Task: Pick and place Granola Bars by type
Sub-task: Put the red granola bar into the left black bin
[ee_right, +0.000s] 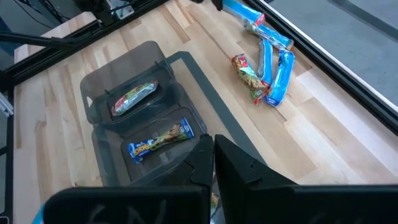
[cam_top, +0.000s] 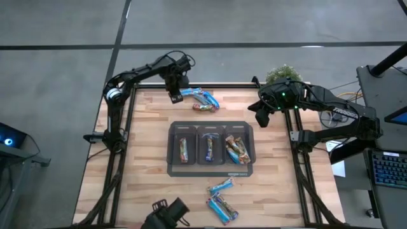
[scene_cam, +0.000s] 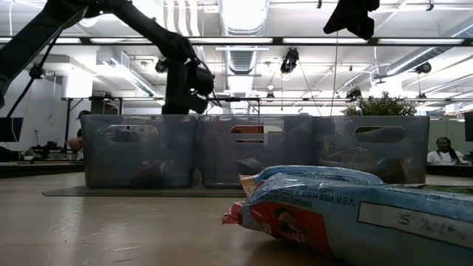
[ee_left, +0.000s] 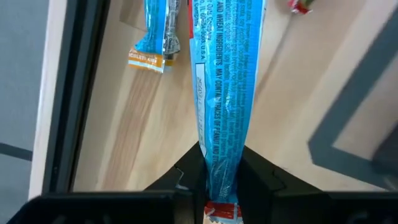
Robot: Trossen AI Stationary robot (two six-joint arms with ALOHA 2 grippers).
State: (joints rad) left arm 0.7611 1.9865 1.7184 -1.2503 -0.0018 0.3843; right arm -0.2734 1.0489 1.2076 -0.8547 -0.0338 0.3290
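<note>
The left gripper (ee_left: 221,180) has its fingers clamped on one end of a shiny light-blue wrapped granola bar (ee_left: 222,93), whose long axis runs straight out from them, above the wooden tabletop (cam_top: 146,127) near its far edge beside other loose bars (cam_top: 205,102). The right gripper (ee_right: 213,163), fingers closed and empty, hovers just beyond the far right corner of the grey three-compartment tray (cam_top: 175,166).

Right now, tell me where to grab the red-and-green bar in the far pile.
Pinch the red-and-green bar across its narrow width, near the end clear of the blue bars, coming straight down from above. It lies flat on the table, so a side approach probably finds no edge, and its other end lies against the blue bars, which a grip there might drag along.
</note>
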